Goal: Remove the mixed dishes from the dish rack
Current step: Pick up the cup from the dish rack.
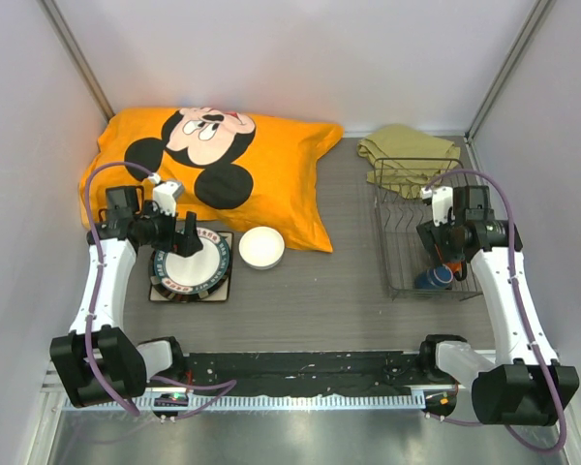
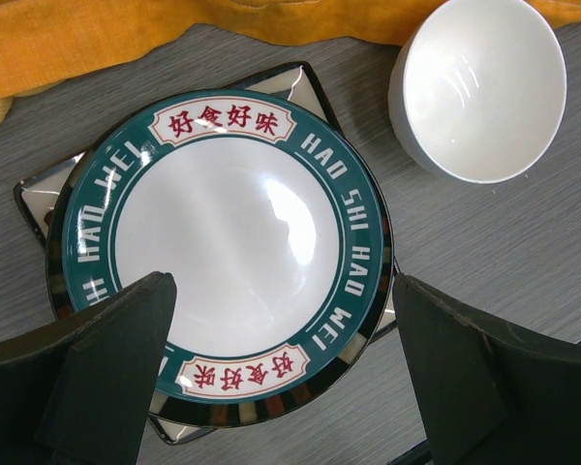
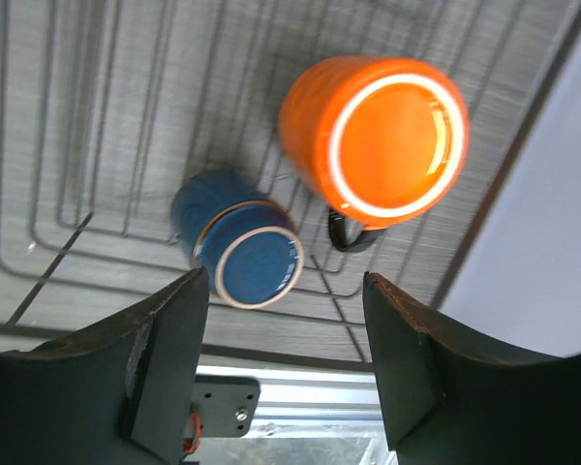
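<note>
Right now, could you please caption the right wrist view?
Open right tool above an orange mug and small blue cup in the wire dish rack.

For left arm (image 1: pixel 105 276): up from base at lower left of top view, elbowed inward at mid left; for left gripper (image 1: pixel 186 242): pointed down, spread fully, nothing clamped, fingers (image 2: pixel 107 378) in lower corners of wrist view; for right arm (image 1: pixel 511 291): up from lower right, bent inward at mid right; for right gripper (image 1: pixel 443 254): pointed down, parted, gripping nothing.
</note>
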You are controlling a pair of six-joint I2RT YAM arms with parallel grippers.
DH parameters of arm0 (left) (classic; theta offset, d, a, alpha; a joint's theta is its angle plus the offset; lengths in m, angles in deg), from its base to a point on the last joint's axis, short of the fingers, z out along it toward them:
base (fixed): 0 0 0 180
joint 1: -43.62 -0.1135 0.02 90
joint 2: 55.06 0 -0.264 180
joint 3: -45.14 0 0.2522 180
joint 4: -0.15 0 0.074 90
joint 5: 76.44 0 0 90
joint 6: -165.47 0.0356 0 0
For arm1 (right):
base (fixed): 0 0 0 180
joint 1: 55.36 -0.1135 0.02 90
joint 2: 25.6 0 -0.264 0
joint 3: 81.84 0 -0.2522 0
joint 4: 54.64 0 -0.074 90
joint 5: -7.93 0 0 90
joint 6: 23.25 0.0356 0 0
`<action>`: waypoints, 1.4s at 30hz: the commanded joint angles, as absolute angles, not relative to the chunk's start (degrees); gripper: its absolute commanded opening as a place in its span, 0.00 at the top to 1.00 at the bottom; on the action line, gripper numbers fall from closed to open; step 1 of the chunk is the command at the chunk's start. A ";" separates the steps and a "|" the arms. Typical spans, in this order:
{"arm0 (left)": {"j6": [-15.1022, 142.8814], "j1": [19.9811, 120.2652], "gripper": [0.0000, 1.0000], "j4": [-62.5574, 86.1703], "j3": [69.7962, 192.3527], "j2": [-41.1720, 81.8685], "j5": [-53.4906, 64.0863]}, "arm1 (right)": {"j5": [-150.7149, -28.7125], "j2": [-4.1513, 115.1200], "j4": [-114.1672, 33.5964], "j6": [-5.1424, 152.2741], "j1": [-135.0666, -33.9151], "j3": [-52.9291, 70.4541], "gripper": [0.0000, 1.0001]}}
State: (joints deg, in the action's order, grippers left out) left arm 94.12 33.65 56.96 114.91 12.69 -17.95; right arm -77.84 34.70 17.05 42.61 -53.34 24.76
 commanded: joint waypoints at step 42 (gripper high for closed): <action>95.51 33.87 0.00 55.39 114.36 12.35 -16.68 | -99.21 46.56 19.85 22.37 -40.07 31.31 0.30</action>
State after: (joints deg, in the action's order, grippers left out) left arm 95.22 33.76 56.96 114.45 12.71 -16.83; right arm -96.07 45.32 19.98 24.64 -40.23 31.34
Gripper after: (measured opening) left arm 0.996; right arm 0.707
